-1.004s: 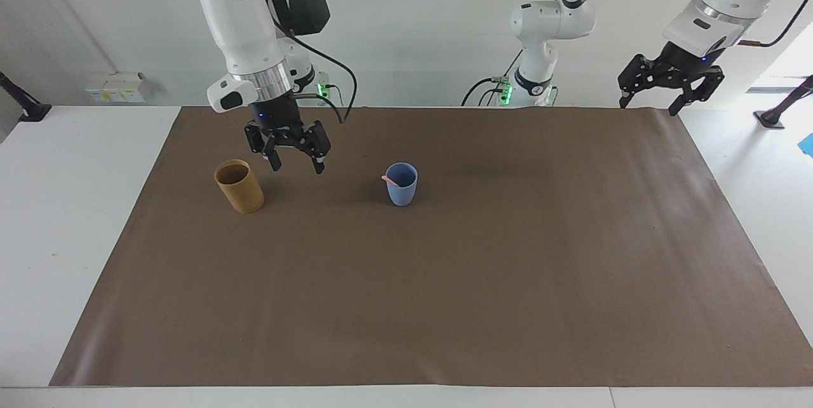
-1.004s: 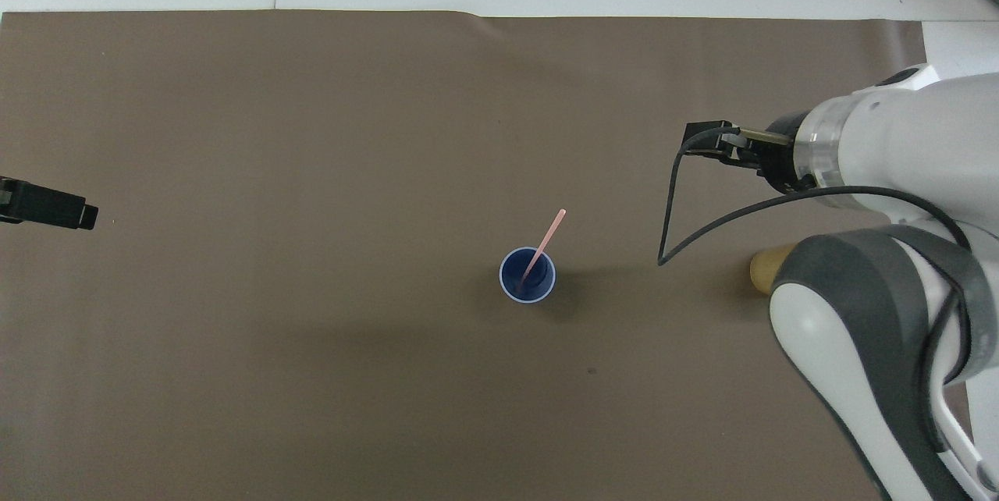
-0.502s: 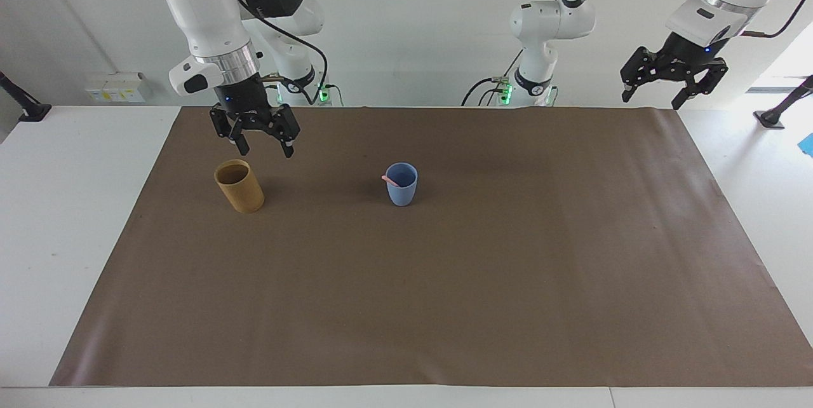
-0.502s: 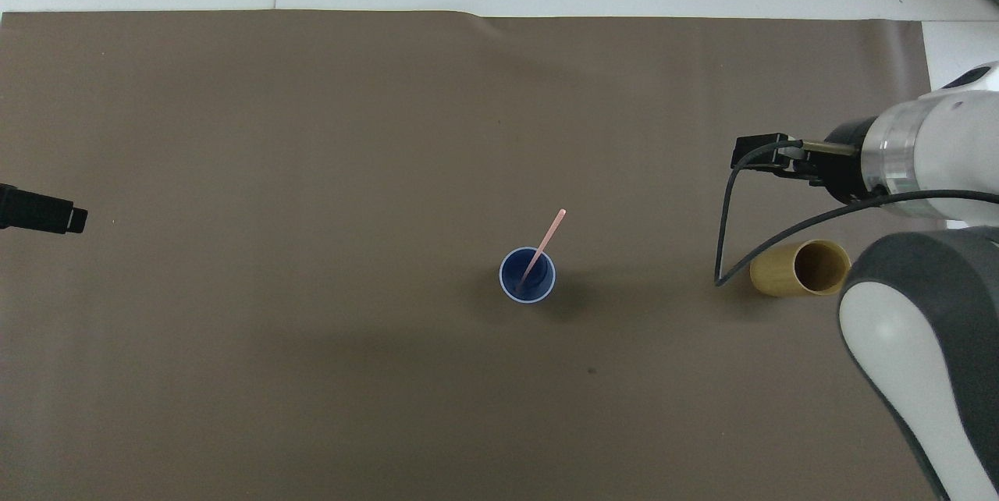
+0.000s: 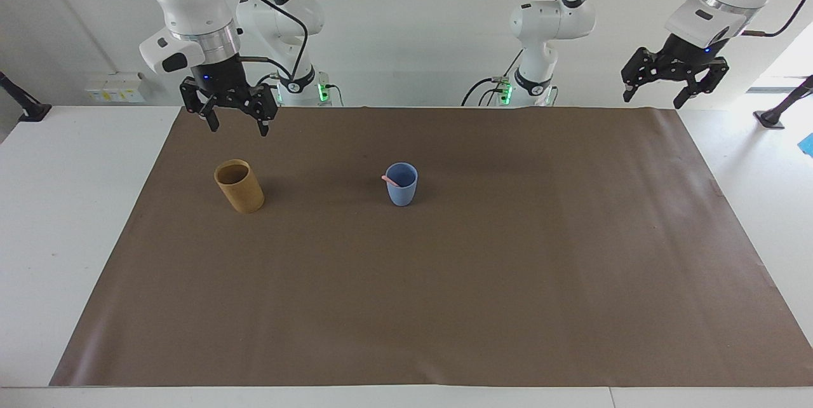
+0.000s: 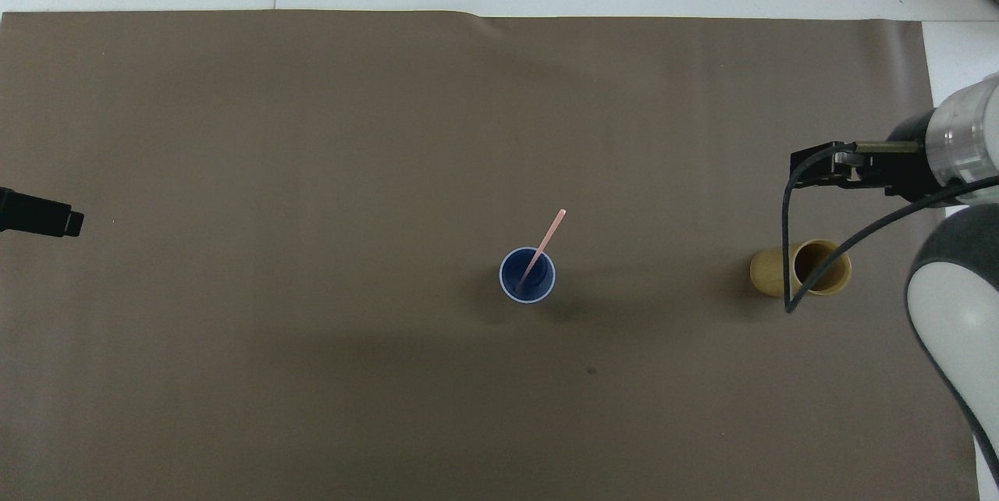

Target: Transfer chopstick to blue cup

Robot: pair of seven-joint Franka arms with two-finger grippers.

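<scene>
Chopstick [image 6: 544, 246] is in the blue cup [image 5: 401, 186], lower end on the cup floor, shaft leaning on the rim with the top sticking out toward the right arm's end of the worktop [image 5: 76, 217]. It leans because it's longer than the cup is deep, so the rim props it. Cup stands upright mid-mat on the brown paper mat [image 5: 508, 281]. Looks like the transfer is done.

Right hand [image 5: 230, 117] hangs high over the mat edge by the robots, fingers apart, nothing in it, clear of the tan cylindrical cup [image 5: 239, 187] standing upright below it. Reads as a parked pose.

Left hand [image 5: 673, 82] waits up over the mat corner at its own end, fingers apart, empty.
</scene>
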